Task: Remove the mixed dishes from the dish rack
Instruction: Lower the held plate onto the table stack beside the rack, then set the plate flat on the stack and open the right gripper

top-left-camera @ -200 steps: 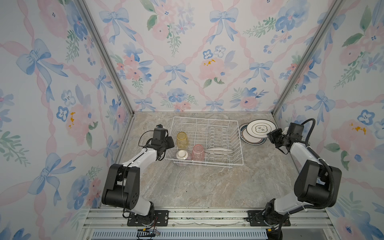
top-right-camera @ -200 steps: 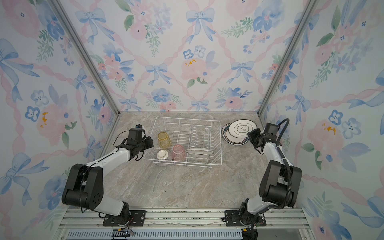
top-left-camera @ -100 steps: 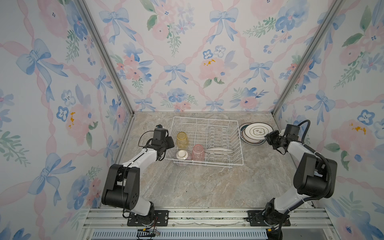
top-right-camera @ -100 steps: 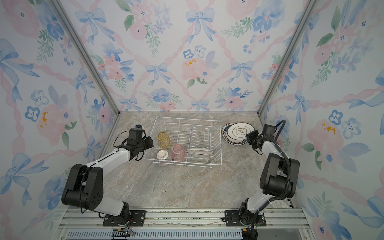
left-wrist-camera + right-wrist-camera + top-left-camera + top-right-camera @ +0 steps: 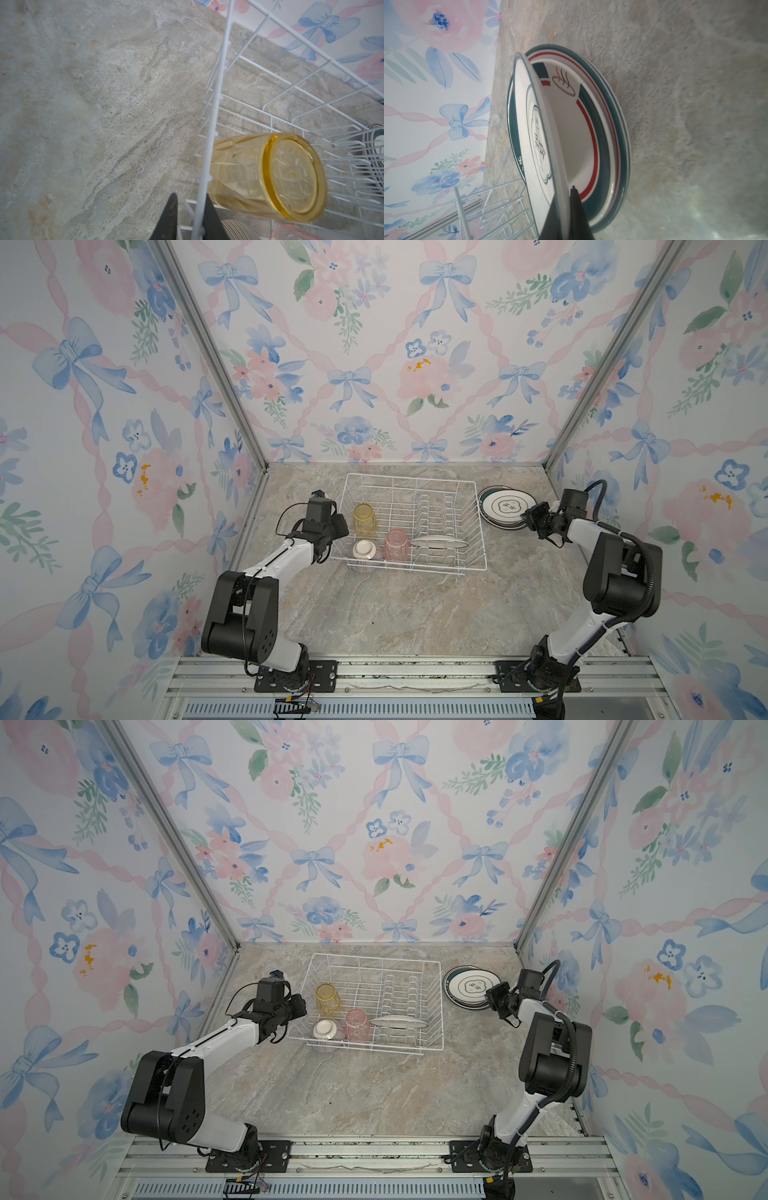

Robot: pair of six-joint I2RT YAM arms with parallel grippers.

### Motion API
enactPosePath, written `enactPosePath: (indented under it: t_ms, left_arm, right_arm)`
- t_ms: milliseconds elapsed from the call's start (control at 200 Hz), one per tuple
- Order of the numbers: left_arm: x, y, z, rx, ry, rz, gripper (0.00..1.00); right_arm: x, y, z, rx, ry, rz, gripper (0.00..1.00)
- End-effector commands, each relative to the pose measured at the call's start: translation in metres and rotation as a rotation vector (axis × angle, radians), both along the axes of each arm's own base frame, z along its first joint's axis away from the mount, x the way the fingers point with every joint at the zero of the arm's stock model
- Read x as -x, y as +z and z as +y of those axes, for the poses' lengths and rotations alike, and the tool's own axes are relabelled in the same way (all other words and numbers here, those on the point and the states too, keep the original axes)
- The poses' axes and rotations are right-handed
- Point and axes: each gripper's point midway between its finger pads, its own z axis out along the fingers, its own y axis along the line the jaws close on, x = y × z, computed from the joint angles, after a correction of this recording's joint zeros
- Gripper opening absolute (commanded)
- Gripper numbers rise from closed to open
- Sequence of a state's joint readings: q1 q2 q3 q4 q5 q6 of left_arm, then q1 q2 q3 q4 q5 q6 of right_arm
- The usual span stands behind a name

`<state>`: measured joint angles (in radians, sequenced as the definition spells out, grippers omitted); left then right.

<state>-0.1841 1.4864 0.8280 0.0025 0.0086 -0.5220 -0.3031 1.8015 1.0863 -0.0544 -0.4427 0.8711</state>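
Marble tabletop [image 5: 395, 614], walled by floral panels, on which all items are set. Dish rack [image 5: 411, 477], placed at the centre towards the back wall in both top views. Stack of plates [image 5: 604, 145], laid flat on the tabletop just right of the rack. Held plate [image 5: 529, 116], white with a dark rim and a printed centre, is tilted over the stack. Remaining plate [image 5: 438, 542] is lodged among the prongs at the rack's near side. Yellow tumbler [image 5: 270, 176] and pink tumbler [image 5: 395, 545] are stood base-up in the rack's left part. Striped bowl [image 5: 364, 551] is inverted at the near left corner. Left gripper [image 5: 191, 199] is partly open around the rack's left rim wire. Right gripper [image 5: 564, 207] is clamped on the held plate's rim.
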Motion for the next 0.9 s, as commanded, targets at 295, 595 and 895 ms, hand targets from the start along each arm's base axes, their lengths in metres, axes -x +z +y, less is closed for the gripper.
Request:
enactPosePath:
  t_ms: [295,595,895]
  left_arm:
    - [0.023,-0.023,-0.004,0.003,-0.014,0.102,0.21]
    - [0.023,-0.022,-0.004,-0.002,-0.011,0.102,0.21]
    - [0.021,-0.024,-0.004,-0.002,-0.012,0.106,0.21]
  right_arm:
    - [-0.018,-0.004,0.016,-0.073,0.035,-0.059,0.00]
    - [-0.026,0.026,0.015,-0.082,0.017,-0.144,0.00]
    - [-0.030,0.012,0.030,-0.074,0.073,-0.094,0.00]
